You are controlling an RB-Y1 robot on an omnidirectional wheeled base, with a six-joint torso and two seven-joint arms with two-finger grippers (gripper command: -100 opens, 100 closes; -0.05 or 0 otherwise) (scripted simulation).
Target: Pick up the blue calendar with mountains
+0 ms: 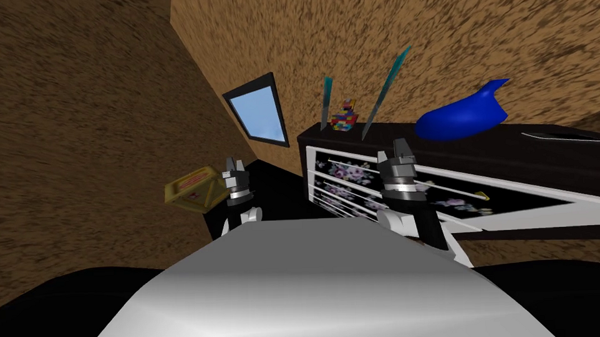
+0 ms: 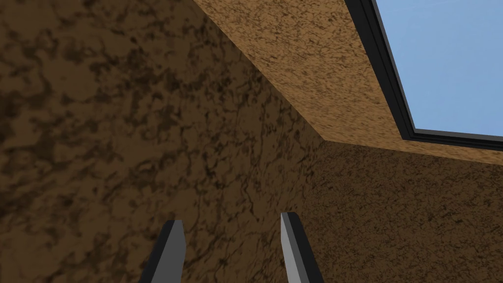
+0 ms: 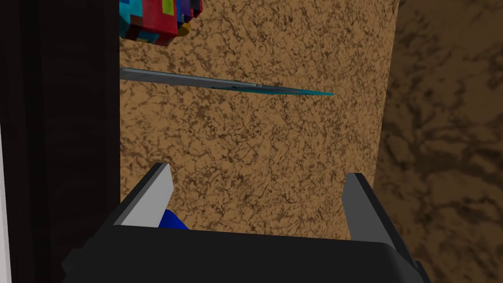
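Your right gripper (image 3: 258, 174) hangs with fingers wide apart, short of the calendar (image 3: 216, 82), which stands edge-on near the dresser's (image 1: 529, 152) left end; it is thin, so a skewed close could topple it onto the dresser's block toy (image 1: 345, 118); your left gripper (image 2: 231, 221) idles, fingers parted.

Looks like a room in a home to me, bedroom or living room. Dark chest of drawers (image 1: 479, 150) against the wall, flower-print drawer fronts (image 1: 346, 173). Ornaments on top of it: a toy of coloured blocks (image 1: 345, 117) and a glossy blue vase-like piece (image 1: 462, 117). Black-framed window (image 1: 260, 110) showing sky. Mottled brown walls (image 1: 72, 121) all round. Yellow box (image 1: 193, 188) low down beside the chest.
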